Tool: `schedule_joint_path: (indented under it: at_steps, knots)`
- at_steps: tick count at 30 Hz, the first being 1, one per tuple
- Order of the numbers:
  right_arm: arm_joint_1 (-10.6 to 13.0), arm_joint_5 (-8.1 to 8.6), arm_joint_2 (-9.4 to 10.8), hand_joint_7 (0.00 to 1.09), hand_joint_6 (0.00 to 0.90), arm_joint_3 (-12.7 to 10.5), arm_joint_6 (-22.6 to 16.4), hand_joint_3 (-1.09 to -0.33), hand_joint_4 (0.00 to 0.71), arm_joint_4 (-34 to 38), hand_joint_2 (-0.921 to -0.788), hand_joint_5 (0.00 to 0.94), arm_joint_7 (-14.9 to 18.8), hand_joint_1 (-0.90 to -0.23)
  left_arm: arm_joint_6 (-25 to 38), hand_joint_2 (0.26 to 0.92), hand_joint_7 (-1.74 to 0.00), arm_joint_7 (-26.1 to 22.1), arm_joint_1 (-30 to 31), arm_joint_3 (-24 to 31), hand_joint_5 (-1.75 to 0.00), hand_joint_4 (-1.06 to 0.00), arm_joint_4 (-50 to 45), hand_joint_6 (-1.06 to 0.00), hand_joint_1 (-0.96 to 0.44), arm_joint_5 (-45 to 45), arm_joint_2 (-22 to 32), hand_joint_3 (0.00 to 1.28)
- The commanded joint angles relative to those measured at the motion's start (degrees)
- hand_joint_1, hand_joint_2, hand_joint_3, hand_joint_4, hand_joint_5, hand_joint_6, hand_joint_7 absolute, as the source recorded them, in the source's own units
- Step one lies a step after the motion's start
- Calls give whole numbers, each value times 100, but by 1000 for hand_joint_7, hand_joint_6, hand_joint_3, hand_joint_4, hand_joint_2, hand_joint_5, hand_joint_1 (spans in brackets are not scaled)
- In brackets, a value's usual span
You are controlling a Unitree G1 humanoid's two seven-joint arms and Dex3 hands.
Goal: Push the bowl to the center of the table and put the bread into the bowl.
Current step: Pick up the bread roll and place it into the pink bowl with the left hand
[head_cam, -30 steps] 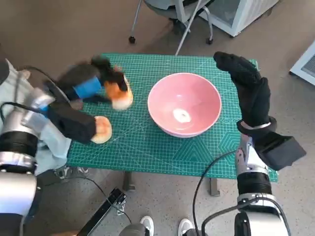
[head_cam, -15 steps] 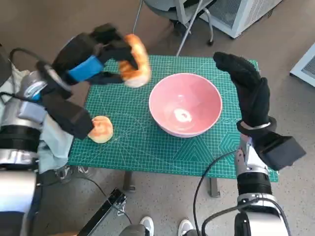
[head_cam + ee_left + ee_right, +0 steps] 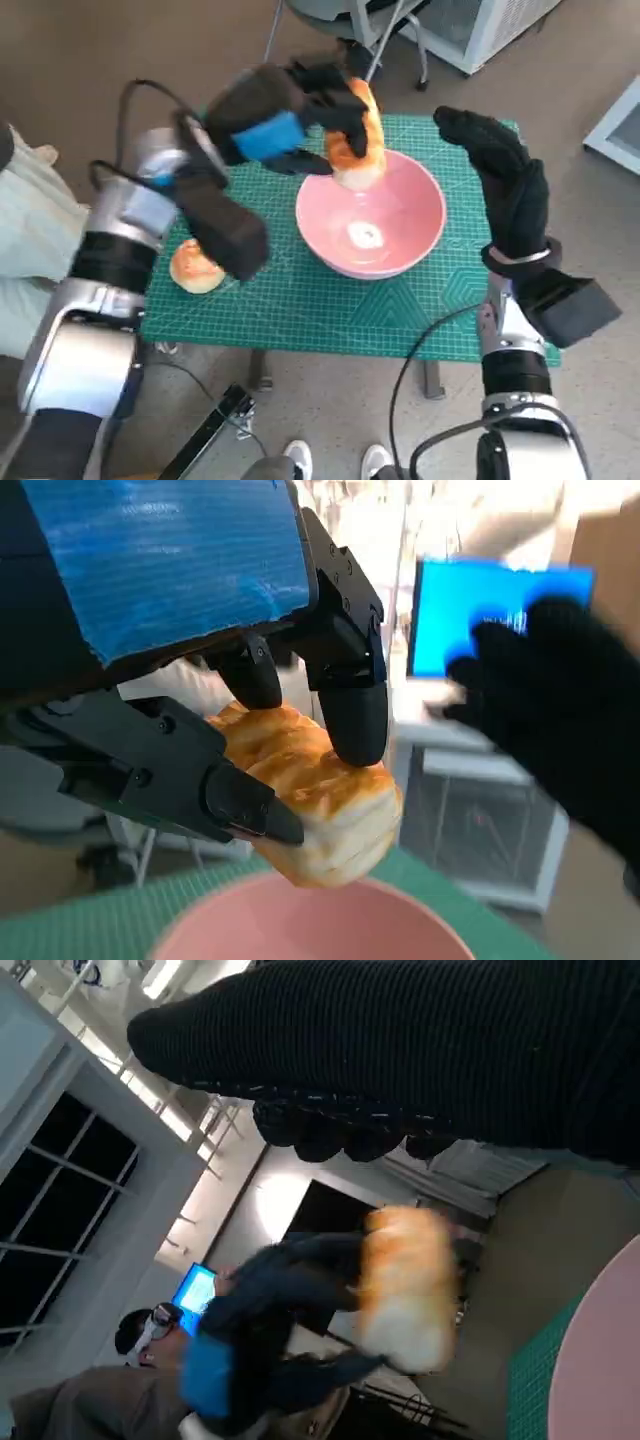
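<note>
My left hand [image 3: 300, 115] grips a golden bread roll [image 3: 356, 140] in the air over the far rim of the pink bowl [image 3: 371, 213]. The left wrist view shows the black fingers [image 3: 355, 710] clamped on the bread roll [image 3: 320, 790] just above the bowl's rim [image 3: 310, 925]. The bowl stands on the green mat [image 3: 290, 290], nothing in it but a light glare. A second bread roll [image 3: 196, 267] lies on the mat's left side. My right hand [image 3: 505, 185] stands upright at the bowl's right, fingers straight, holding nothing. The right wrist view shows the glove [image 3: 420, 1050] and the held roll [image 3: 410, 1290].
A pale cloth [image 3: 35, 240] lies to the left of the table. Chair legs [image 3: 400, 40] and a white cabinet [image 3: 490, 25] stand beyond the far edge. A person [image 3: 150, 1345] shows in the right wrist view. Black cables [image 3: 420, 370] hang below the near edge.
My left hand has carried the roll up from the mat's left side and rightward, to above the bowl. The right hand and the bowl have stayed in place.
</note>
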Motion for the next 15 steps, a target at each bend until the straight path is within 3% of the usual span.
schedule_joint_path:
  at_steps: [1, 8, 10, 12, 13, 14, 15]
  knots:
    - [155, -38, 2, 919, -1, 14, 6, -756, 382, -18, -921, 10, 17, -588, 128, 921, -1242, 132, -177, -186, -1157, -587, 411, -657, -1, 203, -259, 101]
    - [195, -17, -72, 921, 0, -17, 32, -763, 384, -17, -921, 11, 37, -580, 503, 921, -1236, 21, -164, -451, -1216, -552, 757, -644, -1, 435, -527, 121]
    - [213, 8, -86, 923, 0, -25, 44, -762, 384, -35, -921, 11, 55, -579, 637, 921, -1265, -104, -150, -483, -1269, -522, 840, -595, -1, 449, -560, 155]
    - [229, 15, -97, 925, 0, -32, 41, -763, 385, -49, -921, 11, 55, -575, 749, 921, -1366, -240, -121, -515, -1367, -426, 893, -496, -1, 461, -556, 241]
    - [235, 15, -102, 925, 0, -34, 37, -762, 385, -55, -921, 11, 51, -574, 791, 898, -1158, -298, -107, -532, -1087, -310, 903, -372, -30, 466, -547, 238]
    - [238, 15, -108, 925, 0, -38, 27, -762, 385, -57, -921, 11, 47, -573, 846, 898, -1054, -424, -95, -528, -947, -289, 896, -343, -40, 436, -521, 222]
    - [241, 17, -112, 925, 1, -40, 20, -761, 386, -60, -921, 12, 46, -573, 887, 894, -879, -517, -87, -522, -669, -223, 885, -255, -64, 410, -504, 172]
